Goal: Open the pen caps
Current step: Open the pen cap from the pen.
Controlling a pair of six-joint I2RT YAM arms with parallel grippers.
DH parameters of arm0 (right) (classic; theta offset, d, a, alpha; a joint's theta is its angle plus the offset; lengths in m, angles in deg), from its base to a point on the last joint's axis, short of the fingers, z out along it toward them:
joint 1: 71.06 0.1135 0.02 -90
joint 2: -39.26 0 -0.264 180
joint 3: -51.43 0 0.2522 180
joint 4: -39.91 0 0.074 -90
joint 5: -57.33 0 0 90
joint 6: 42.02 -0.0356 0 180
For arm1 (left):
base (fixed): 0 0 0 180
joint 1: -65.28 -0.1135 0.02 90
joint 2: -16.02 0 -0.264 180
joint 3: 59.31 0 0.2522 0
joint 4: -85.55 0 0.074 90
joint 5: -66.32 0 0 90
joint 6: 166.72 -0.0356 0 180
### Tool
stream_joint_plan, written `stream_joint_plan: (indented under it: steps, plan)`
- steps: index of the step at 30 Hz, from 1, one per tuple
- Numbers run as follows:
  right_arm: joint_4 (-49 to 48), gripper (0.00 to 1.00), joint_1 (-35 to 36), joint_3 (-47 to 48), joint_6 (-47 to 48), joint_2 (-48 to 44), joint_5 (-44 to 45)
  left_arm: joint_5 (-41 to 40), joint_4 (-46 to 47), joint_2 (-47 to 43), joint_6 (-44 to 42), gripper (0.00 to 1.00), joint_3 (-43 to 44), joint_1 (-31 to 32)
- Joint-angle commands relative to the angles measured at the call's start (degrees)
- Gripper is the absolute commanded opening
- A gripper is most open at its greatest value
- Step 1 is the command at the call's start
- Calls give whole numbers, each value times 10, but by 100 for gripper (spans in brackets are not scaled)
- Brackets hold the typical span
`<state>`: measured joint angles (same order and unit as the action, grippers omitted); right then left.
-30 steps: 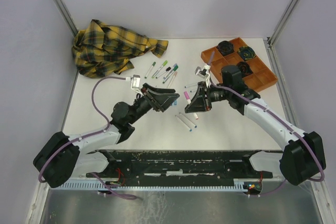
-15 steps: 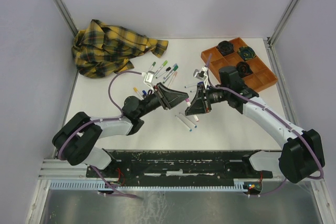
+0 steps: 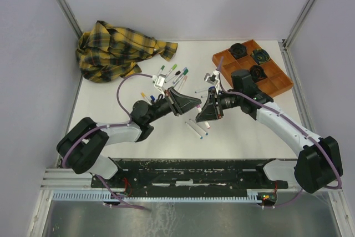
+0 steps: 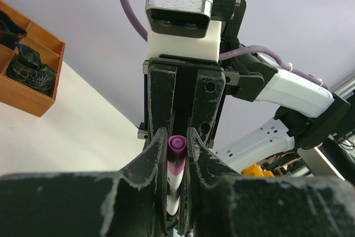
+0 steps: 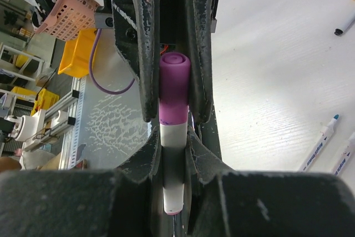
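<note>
A white pen is held in mid-air over the table's middle. My right gripper (image 3: 207, 109) (image 5: 173, 131) is shut on its white barrel (image 5: 174, 144). My left gripper (image 3: 196, 104) (image 4: 177, 137) faces it tip to tip, jaws closed against the pen's purple cap (image 5: 173, 90) (image 4: 177, 151), which is still on the pen. In the left wrist view the barrel (image 4: 173, 187) runs down between my fingers. Several capped pens (image 3: 173, 74) lie behind the grippers. More pens (image 3: 148, 97) lie by the left arm. Uncapped pens (image 3: 197, 129) (image 5: 319, 145) lie in front.
A yellow plaid cloth (image 3: 119, 51) is bunched at the back left. An orange tray (image 3: 272, 84) with dark round objects stands at the back right. Grey walls and metal posts enclose the white table (image 3: 244, 131).
My left arm swung right to meet the right gripper, and its jaws closed from wide open onto the purple cap. The right gripper kept hold of the pen, nearly still.
</note>
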<state>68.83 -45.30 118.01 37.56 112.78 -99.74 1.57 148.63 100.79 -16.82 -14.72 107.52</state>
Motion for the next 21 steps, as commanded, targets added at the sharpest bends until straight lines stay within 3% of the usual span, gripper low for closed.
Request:
stream_joint_plan:
  steps: [1,9,14,21]
  plan:
    - [-9,0,4,27,11,2,2,21,-20,-6,-31,3,37,2]
    - [3,0,14,27,14,21,8,-38,-111,-82,-95,3,117,-103]
    - [41,0,22,43,45,35,19,-105,-96,-93,-88,3,184,-146]
    - [50,0,23,47,47,44,29,-148,-45,-111,-69,3,187,-172]
